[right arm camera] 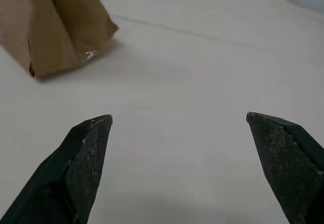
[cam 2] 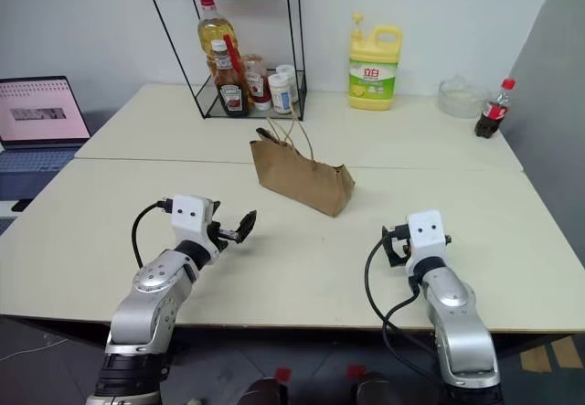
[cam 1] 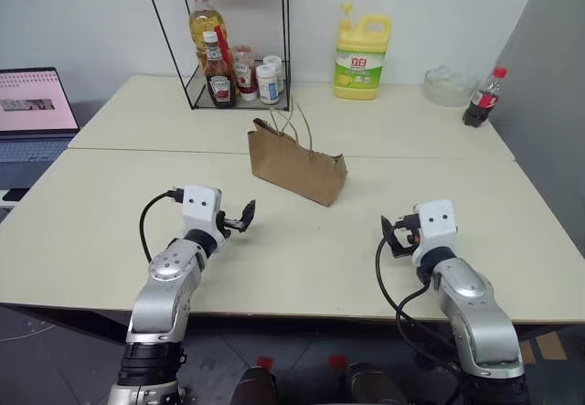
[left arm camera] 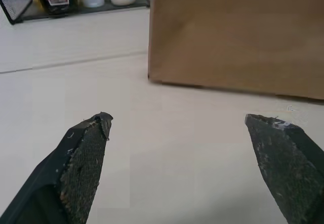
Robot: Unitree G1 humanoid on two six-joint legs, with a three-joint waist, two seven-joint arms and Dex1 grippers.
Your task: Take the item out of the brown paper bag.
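Nothing is done yet: the brown paper bag stands untouched at table centre, its item unseen, with the left gripper at seven o'clock and the right gripper at four o'clock, both spread wide and empty

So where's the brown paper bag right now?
The brown paper bag stands in the middle of the table, in front of the wire rack of bottles, ahead of and between the open left gripper and right gripper.
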